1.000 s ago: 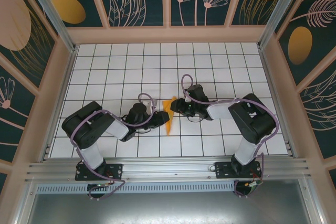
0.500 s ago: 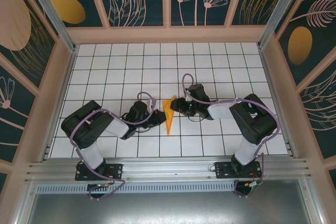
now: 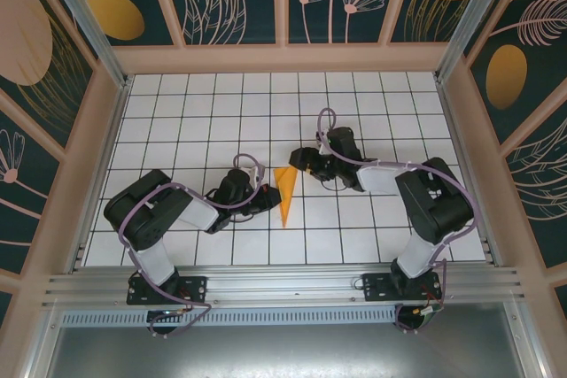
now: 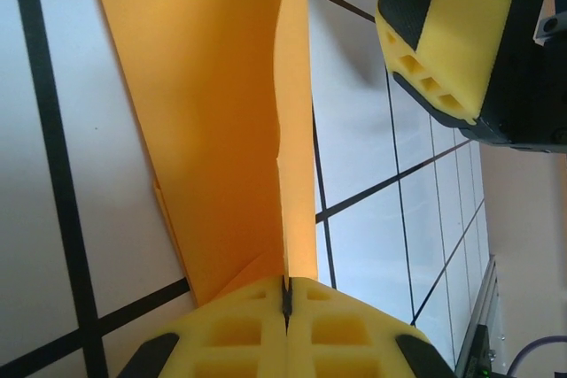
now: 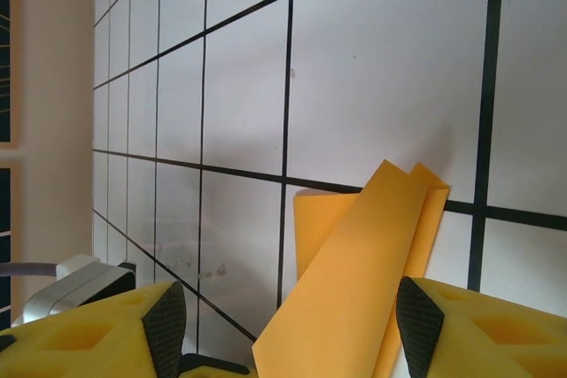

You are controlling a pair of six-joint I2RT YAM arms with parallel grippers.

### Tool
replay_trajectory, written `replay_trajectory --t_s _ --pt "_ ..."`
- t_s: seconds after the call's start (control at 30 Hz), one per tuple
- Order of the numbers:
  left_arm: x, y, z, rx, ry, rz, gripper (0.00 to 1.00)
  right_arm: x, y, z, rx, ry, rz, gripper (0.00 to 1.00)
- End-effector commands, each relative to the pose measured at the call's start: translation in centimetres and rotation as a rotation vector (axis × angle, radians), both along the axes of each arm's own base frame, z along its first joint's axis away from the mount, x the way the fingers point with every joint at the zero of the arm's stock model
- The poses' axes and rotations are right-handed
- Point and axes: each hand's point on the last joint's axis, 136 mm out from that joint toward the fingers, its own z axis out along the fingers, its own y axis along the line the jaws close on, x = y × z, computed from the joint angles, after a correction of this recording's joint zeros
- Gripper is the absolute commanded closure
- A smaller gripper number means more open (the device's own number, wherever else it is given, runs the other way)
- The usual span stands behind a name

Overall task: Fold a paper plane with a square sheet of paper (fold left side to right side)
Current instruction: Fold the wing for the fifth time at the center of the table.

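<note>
- Paper plane (image 3: pixel 285 195) is lying near the middle of the white gridded table (image 3: pixel 177 112), between the two arms. Its wide end is pointing far and its sharp tip is pointing near.
- Paper is showing as a bright, plain orange, folded into a slim dart. A long crease is running down its length, and its layers are sitting slightly stepped at the wide end.
- Left gripper (image 3: pixel 268 198) is reaching in from the left, with its yellow pads (image 4: pixel 230 334) pressing tight together on a fold along the plane's left side.
- Right gripper (image 3: pixel 301 159) is hanging just beside the wide far end, its jaws spread well apart and gripping nothing.
</note>
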Motion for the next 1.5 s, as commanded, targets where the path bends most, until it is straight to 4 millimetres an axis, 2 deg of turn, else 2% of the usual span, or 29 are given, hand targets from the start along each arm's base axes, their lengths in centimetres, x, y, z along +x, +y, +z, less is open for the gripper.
replay_trajectory --t_s 0.0,0.33,0.5,0.63,0.8,0.87,1.13,1.47 --pt "0.5 0.5 -0.7 0.044 -0.01 0.009 0.97 0.1 1.0 -0.3 -0.003 0.013 0.03 0.34" --pt "0.6 0.6 -1.5 0.074 0.003 0.004 0.97 -0.4 0.6 -0.5 -0.041 0.006 0.045 0.34" --pt "0.6 0.4 -1.6 0.07 0.007 -0.009 0.96 -0.7 0.5 -0.4 -0.046 0.01 0.05 0.39" --pt "0.6 0.4 -1.9 0.078 0.013 -0.011 0.96 -0.8 1.0 -0.3 -0.047 0.019 0.063 0.43" --pt "0.6 0.3 -2.1 0.085 0.019 -0.012 0.96 0.1 1.5 -0.1 -0.051 0.012 0.063 0.48" --pt "0.6 0.4 -2.3 0.091 0.024 -0.012 0.96 -0.3 2.6 0.0 -0.054 0.009 0.088 0.51" --pt "0.5 0.7 -2.6 0.109 0.032 -0.002 0.96 -0.3 3.9 -1.4 -0.074 0.044 0.109 0.63" --pt "0.3 1.0 -3.0 0.13 0.042 0.0 0.97 -0.5 3.3 -3.2 -0.127 0.076 0.099 0.64"
